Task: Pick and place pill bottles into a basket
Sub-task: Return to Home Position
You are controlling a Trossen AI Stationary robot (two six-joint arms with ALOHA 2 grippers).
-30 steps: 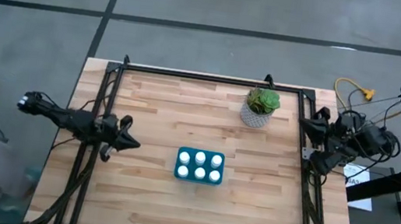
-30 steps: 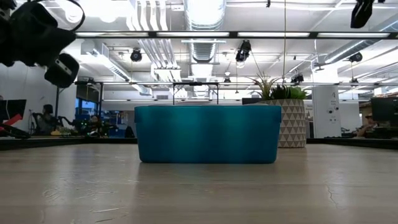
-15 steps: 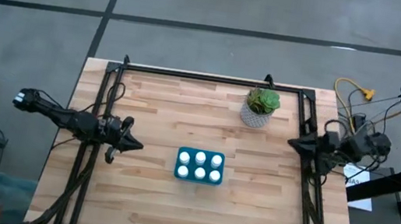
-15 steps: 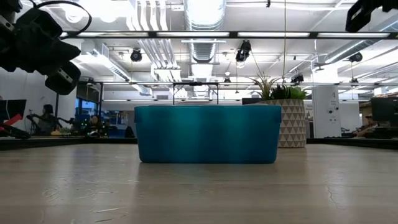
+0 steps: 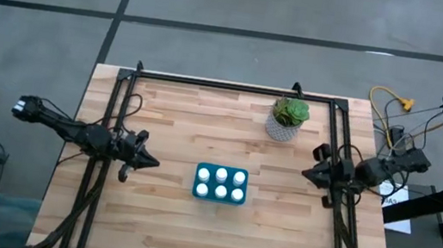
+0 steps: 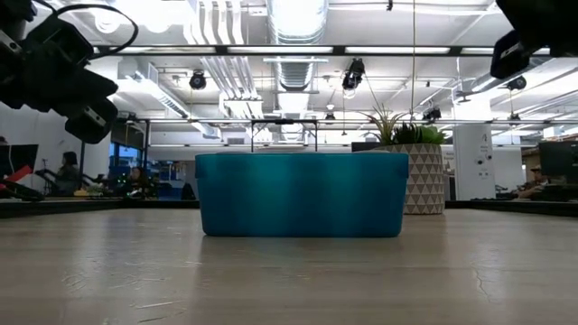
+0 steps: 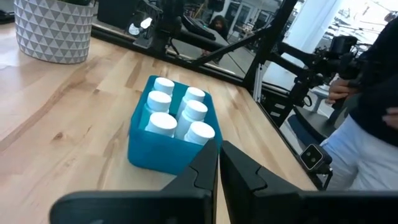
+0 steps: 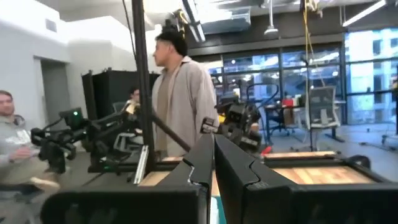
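The teal basket (image 5: 221, 184) stands at the table's middle with several white pill bottles (image 5: 222, 176) upright inside it; both also show in the left wrist view, the basket (image 7: 155, 149) and the bottles (image 7: 177, 115). My left gripper (image 5: 152, 163) is shut and empty, above the table left of the basket. My right gripper (image 5: 305, 172) is shut and empty, above the table's right side, right of the basket.
A white patterned pot with a green plant (image 5: 287, 118) stands at the far right of the table, behind the basket. A black frame (image 5: 235, 86) runs around the table's far, left and right edges. People stand beyond the table (image 8: 180, 99).
My right gripper has swung toward the table's left and near side, and now stands over the right rail. My left gripper has gone a little toward the basket and lower. The basket and bottles have stayed still.
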